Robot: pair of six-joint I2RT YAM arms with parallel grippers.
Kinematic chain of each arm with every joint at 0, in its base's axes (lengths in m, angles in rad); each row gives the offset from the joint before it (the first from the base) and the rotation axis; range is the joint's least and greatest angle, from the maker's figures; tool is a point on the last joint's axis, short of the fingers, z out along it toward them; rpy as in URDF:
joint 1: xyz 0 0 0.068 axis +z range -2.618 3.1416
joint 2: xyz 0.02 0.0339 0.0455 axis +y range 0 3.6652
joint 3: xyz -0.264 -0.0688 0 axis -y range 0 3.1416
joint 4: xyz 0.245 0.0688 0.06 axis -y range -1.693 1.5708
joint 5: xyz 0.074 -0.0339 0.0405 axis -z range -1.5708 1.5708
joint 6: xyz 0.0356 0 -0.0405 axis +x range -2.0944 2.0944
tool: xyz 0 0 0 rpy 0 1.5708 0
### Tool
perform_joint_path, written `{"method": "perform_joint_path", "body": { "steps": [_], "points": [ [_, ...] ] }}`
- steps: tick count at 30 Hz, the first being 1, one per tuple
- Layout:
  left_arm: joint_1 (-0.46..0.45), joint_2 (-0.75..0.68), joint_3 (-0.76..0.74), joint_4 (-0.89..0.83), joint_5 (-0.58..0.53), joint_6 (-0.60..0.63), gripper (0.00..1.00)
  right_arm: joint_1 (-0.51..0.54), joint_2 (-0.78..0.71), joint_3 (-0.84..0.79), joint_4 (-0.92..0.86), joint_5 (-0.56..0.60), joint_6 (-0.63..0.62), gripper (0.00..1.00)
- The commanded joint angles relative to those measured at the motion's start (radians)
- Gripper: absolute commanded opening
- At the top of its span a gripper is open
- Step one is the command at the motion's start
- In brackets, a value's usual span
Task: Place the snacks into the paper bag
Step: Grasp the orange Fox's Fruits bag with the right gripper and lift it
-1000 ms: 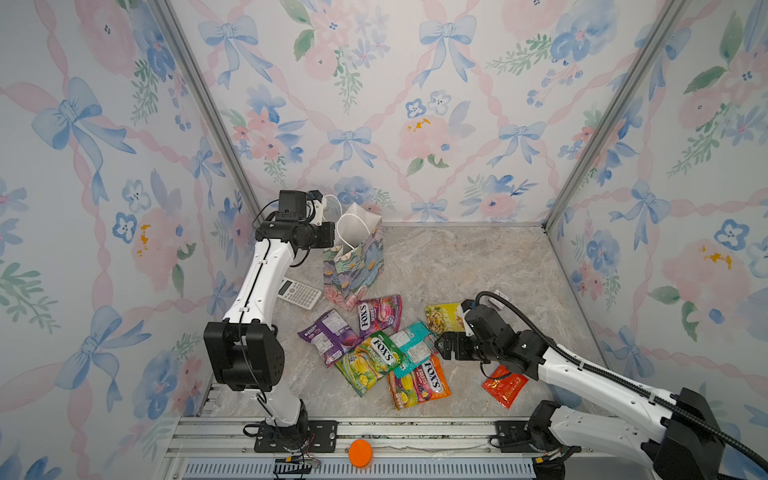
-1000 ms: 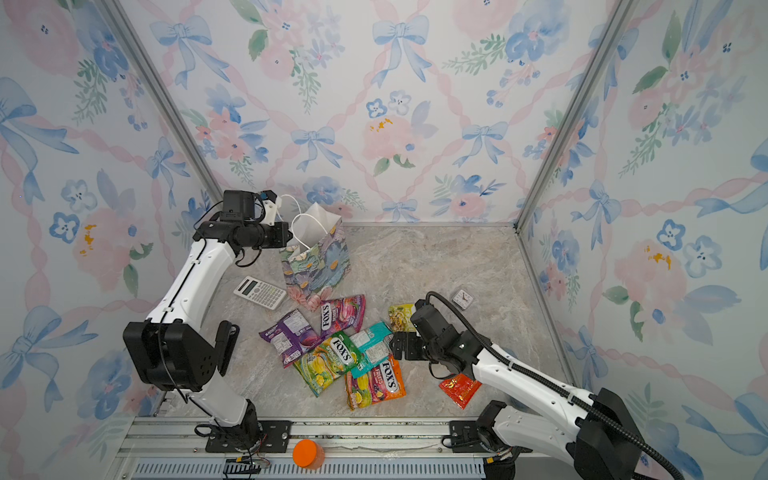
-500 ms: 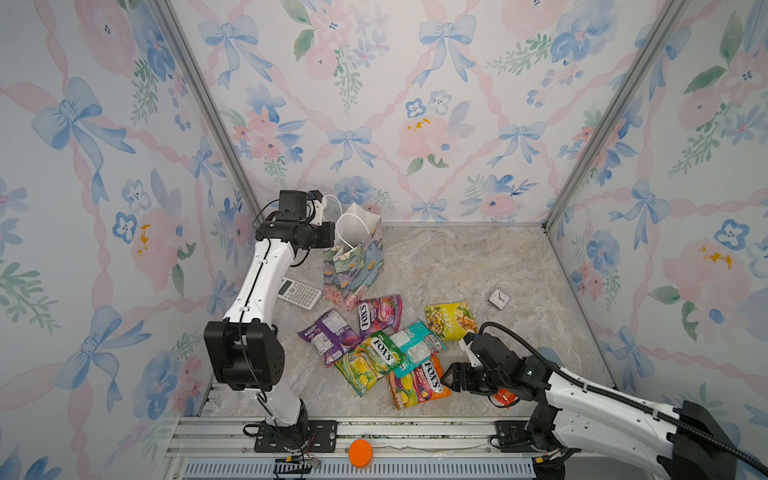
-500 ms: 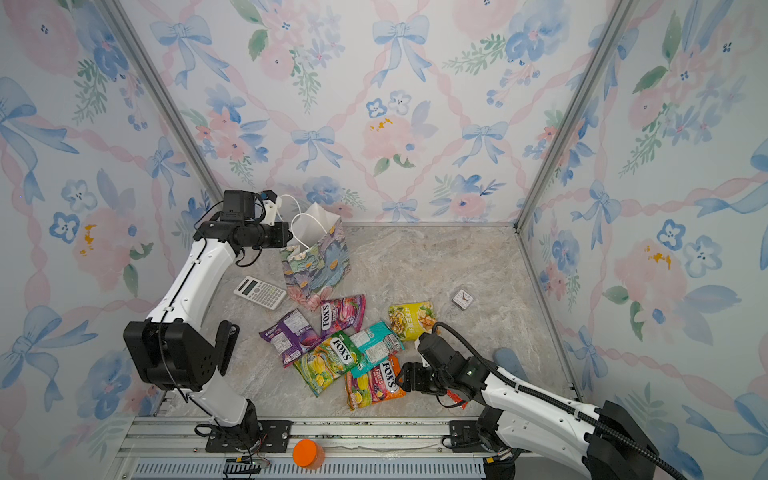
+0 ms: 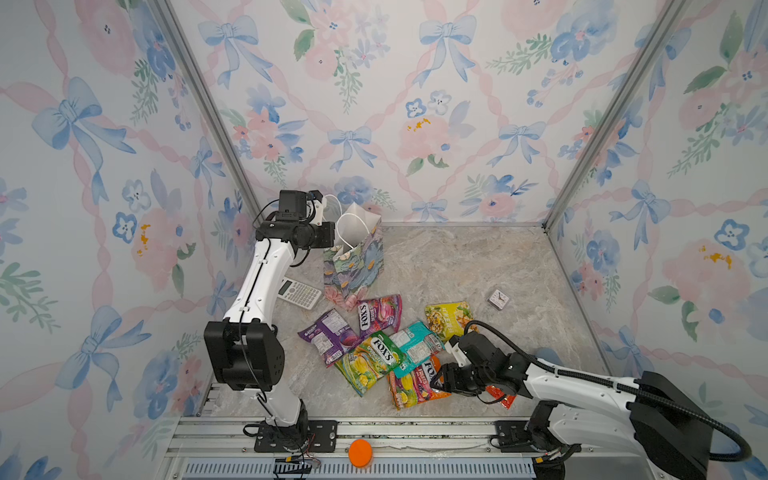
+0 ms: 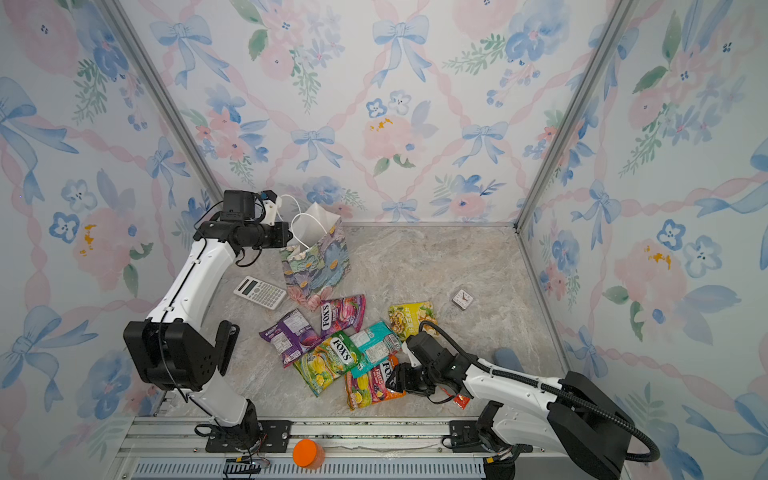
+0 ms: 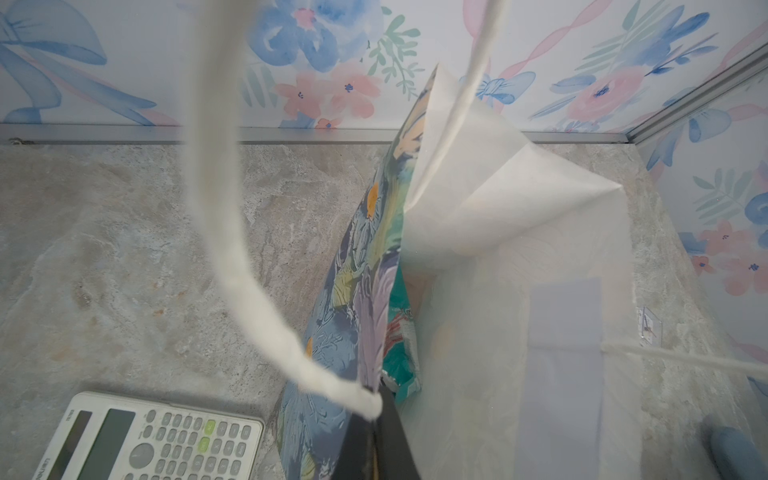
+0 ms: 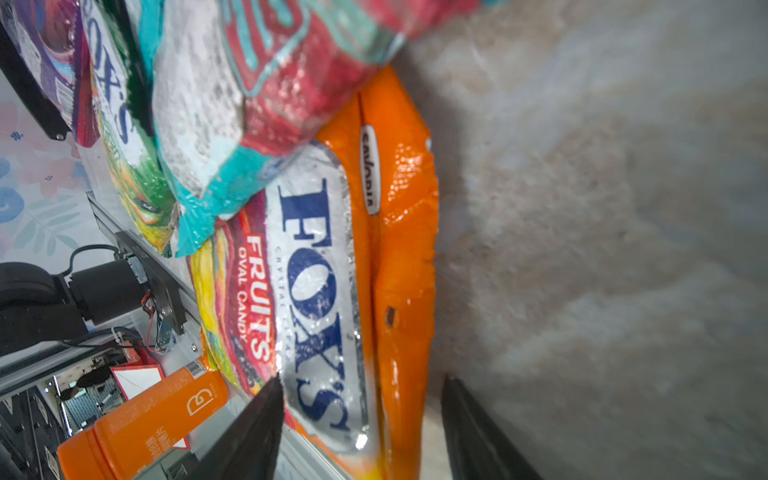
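Paper bag (image 5: 353,266) stood upright at far left of the floor, 11 o'clock from the pile, mouth up, white lining showing. Left gripper (image 7: 376,424) was pinched tight on its rim where a cord handle (image 7: 232,249) joined. Calculator (image 5: 299,293) lay just beside the bag at 8 o'clock.

Snacks lay overlapping in both top views:
- purple packet (image 5: 330,336), back label up
- pink packet (image 5: 379,313), lettered FOX'S, at the bag's foot
- green-yellow packet (image 5: 374,361), FOX'S
- teal packet (image 5: 417,343), lapped over the orange packet (image 8: 399,249), which read FOX'S FRUITS OVAL CANDY
- yellow packet (image 5: 449,318), print too small to read

Pile sat near the front rail (image 5: 415,428) at 6 o'clock. Bare floor lay open from 12 to 3 o'clock, between bag and clock (image 5: 498,299).

Right gripper (image 8: 359,384) sat low at 3 o'clock of the orange packet, jaws partway apart and straddling its end. One finger was at the packet's edge, floor showed before the other, nothing clamped. Red sachet (image 5: 503,399) lay partly hidden under that arm at 4 o'clock. Orange bottle (image 6: 307,453) stood on the rail.
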Motion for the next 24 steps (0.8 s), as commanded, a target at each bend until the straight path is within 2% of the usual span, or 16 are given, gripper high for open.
{"method": "perform_joint_path", "body": {
  "steps": [1, 8, 14, 17, 24],
  "points": [
    [0.002, 0.017, -0.015, -0.021, 0.004, -0.013, 0.00, 0.011, 0.040, 0.029, 0.030, -0.014, -0.023, 0.54],
    [0.001, 0.016, -0.017, -0.022, 0.003, -0.013, 0.00, 0.012, 0.059, 0.058, -0.008, 0.013, -0.050, 0.25],
    [0.001, 0.016, -0.017, -0.022, 0.001, -0.013, 0.00, 0.011, -0.037, 0.085, -0.132, 0.118, -0.078, 0.05],
    [0.000, 0.016, -0.017, -0.022, 0.001, -0.013, 0.00, 0.004, -0.101, 0.100, -0.212, 0.179, -0.092, 0.00],
    [0.001, 0.019, -0.017, -0.022, 0.001, -0.012, 0.00, -0.056, -0.245, 0.170, -0.410, 0.257, -0.171, 0.00]
  ]
}}
